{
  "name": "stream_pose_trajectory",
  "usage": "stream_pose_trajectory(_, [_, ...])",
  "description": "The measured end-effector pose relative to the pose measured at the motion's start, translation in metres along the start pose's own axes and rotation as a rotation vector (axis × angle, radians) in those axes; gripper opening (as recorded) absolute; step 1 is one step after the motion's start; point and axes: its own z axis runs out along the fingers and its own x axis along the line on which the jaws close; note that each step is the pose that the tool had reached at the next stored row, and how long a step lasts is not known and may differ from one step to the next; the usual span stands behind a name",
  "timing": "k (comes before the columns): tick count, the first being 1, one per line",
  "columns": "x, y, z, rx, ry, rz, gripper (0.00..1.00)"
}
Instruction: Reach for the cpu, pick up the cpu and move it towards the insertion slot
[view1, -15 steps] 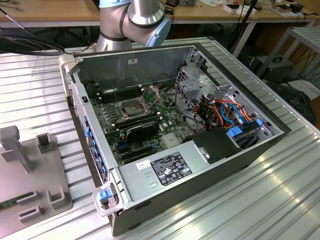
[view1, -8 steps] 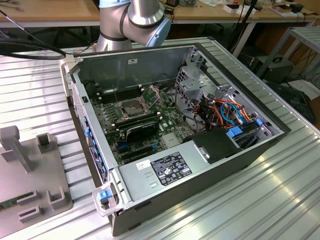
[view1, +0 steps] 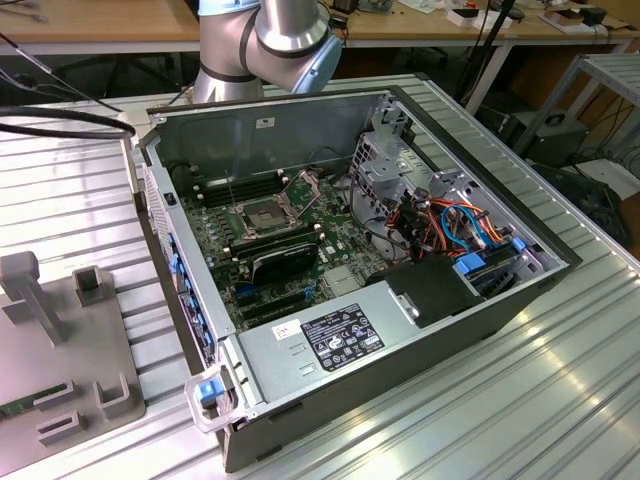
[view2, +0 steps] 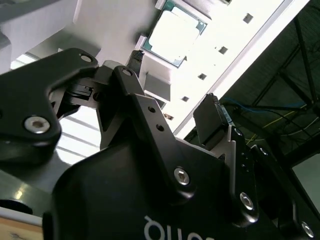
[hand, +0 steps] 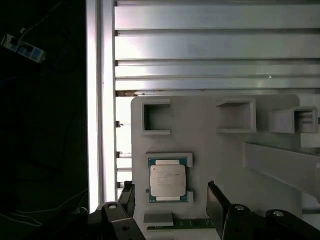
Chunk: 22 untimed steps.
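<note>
**Ribbed aluminium worktop (view1: 560, 400): gripper (hand: 170, 189) spread before the cpu (hand: 168, 180)**

Aluminium profile with long grooves forms the surface on which everything is set. In the exterior view an open computer case (view1: 400, 350) is laid on its side at the middle, and a grey fixture plate (view1: 60, 400) is seen at about eight o'clock from it. Within the case the insertion slot (view1: 262, 215) is found at about eleven o'clock from the black card (view1: 285, 258), its thin metal bracket tilted up. A silver-and-blue joint of the arm (view1: 270, 40) is seen at about eleven o'clock from the case, behind its back wall.

In the first wrist view the gripper is directed squarely at the fixture plate (hand: 210, 150). The cpu is seated flat in a framed nest on that plate, well apart from the insertion slot. The black fingers (hand: 216, 202) are held wide apart, one to each side of the chip, and nothing is gripped between them. No contact with the cpu can be made out.

In the second wrist view the gripper (view2: 173, 79) is seen from close behind, with the cpu (view2: 175, 35) lying beyond its spread fingers (view2: 210, 120).
</note>
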Motion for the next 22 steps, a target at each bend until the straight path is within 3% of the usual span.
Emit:
stream_pose_trajectory(10, [0.0000, -0.0081, 0.0243, 0.0000, 0.0000, 0.000, 0.69])
stream_pose_trajectory(11, [-0.0001, -0.0106, 0.0294, -0.0001, -0.0002, 0.000, 0.69])
stream_pose_trajectory(13, [-0.0001, -0.0133, 0.0337, 0.0000, -0.0001, 0.000, 0.69])
stream_pose_trajectory(16, [-0.0026, -0.0139, 0.0460, 0.0000, 0.0026, 0.000, 0.69])
stream_pose_trajectory(20, [-0.0050, -0.0141, 0.0524, 0.0001, 0.0053, 0.000, 0.69])
stream_pose_trajectory(22, [-0.0050, -0.0142, 0.0524, 0.0002, 0.0056, 0.000, 0.69])
